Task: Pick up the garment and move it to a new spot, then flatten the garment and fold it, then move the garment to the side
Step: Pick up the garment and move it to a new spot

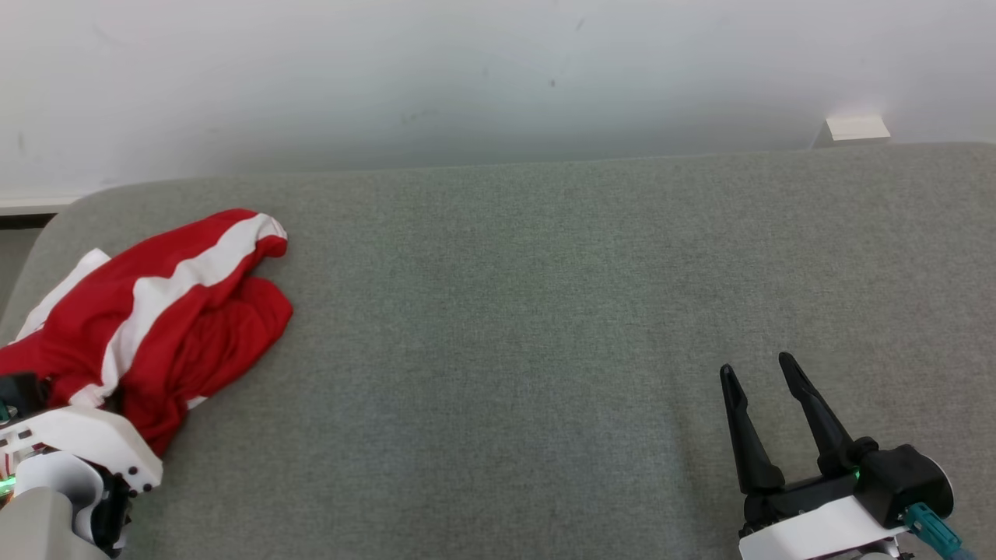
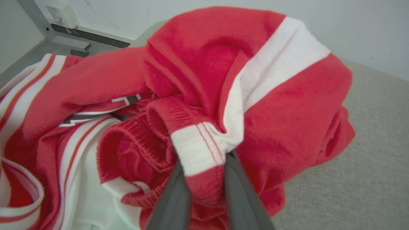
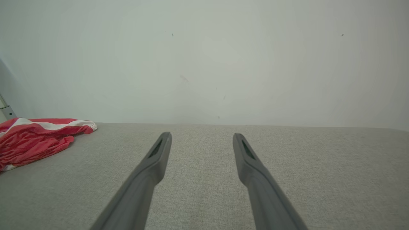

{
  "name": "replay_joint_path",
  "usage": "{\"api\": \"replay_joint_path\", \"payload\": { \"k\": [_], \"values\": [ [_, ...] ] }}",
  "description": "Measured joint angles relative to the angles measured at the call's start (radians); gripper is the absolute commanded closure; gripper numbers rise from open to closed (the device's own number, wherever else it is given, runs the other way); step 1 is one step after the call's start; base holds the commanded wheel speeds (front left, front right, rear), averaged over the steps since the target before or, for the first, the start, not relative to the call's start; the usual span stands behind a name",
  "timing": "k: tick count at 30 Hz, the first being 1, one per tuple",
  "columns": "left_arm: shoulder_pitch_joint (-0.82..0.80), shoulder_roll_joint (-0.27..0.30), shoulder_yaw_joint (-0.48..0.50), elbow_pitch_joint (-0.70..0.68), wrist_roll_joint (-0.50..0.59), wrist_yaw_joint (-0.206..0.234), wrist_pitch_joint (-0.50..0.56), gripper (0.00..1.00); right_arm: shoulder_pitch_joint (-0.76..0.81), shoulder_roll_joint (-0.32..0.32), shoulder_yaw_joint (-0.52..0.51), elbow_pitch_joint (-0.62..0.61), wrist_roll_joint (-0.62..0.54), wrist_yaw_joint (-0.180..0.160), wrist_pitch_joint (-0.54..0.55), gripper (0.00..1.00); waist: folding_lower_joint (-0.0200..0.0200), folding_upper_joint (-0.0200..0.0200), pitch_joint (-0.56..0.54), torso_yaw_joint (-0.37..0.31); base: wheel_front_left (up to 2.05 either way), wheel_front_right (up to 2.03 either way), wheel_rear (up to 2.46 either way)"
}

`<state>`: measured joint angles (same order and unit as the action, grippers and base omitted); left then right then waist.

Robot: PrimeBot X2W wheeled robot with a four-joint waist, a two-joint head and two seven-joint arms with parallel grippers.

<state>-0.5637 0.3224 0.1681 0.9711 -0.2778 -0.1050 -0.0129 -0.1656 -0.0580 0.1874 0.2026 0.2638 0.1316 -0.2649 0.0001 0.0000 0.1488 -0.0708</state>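
Below a pale wall [image 1: 498, 78], grey fabric surface [image 1: 545, 350], garment [image 1: 179, 311] at left.

Right jaws at lower right, two long black tapering fingers [image 1: 745, 435] on a black bracket [image 1: 801, 494], white wrist shell [image 1: 817, 535], small green light [image 1: 856, 473], teal connector [image 1: 930, 530] — left wrist housing [image 1: 85, 443] at lower left, white, dark-dotted, pale grey forearm [image 1: 39, 529].
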Motion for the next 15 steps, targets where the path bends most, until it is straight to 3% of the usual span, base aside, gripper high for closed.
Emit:
{"api": "replay_joint_path", "payload": {
  "k": [9,15],
  "values": [
    [-0.025,-0.001,-0.044,0.046,0.004,-0.010,-0.076,1.00,0.007,0.002,-0.001,0.004,0.003,0.000,0.000,0.00,0.0000,0.0000,-0.039,0.010,0.00,0.00,0.00],
    [-0.065,0.006,-0.106,-0.024,0.023,-0.019,-0.113,1.00,0.031,0.004,-0.014,0.010,0.008,0.000,0.000,0.00,0.0000,0.0000,-0.090,0.025,0.00,0.00,0.00]
  ]
}}
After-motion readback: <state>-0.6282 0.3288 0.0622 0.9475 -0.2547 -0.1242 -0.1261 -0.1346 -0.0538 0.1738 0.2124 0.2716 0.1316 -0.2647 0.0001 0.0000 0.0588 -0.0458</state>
